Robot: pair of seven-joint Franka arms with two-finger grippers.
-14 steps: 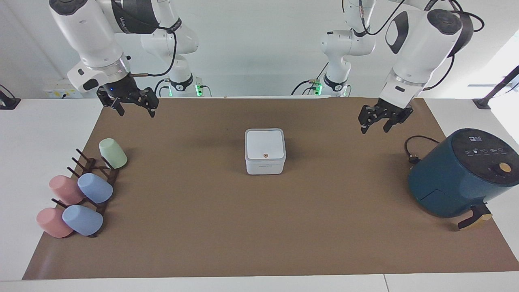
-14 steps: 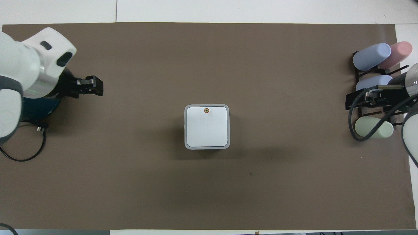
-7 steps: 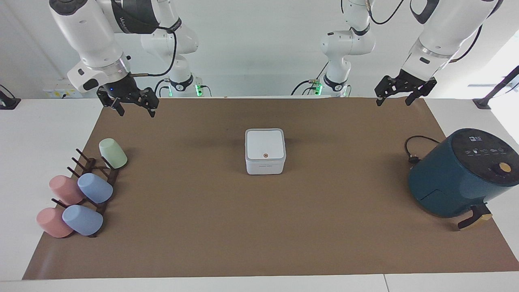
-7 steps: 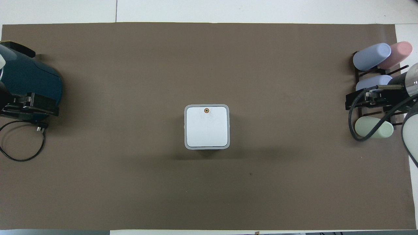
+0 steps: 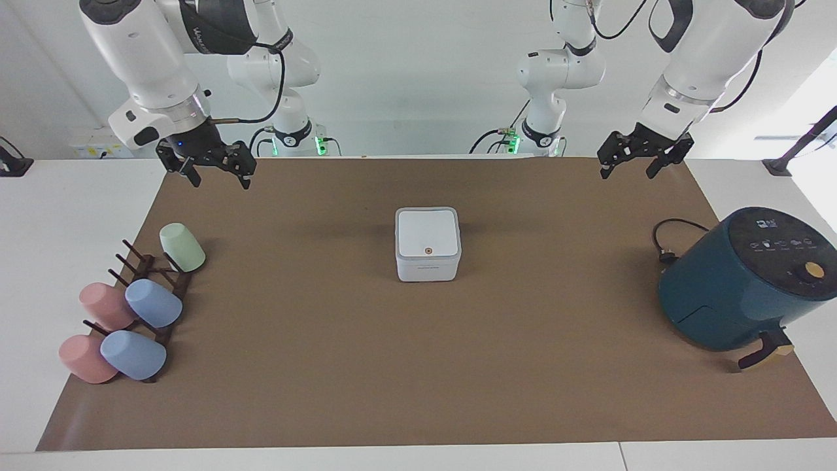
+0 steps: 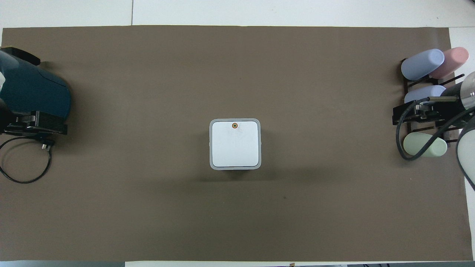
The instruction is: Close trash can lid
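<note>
Left tool [image 5: 632, 161]: fingers apart, empty, raised over table [image 5: 327, 366] edge. Right tool [image 5: 209, 171]: apart, empty, raised. Trash can [image 5: 428, 268]: mid-table, lid [image 5: 426, 234] flat down.

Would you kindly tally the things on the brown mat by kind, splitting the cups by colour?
Trash can, lid down flat: 1
Air fryer: 1
Cup rack: 1
Pink cups: 2
Blue cups: 2
Green cup: 1
Total: 8
</note>
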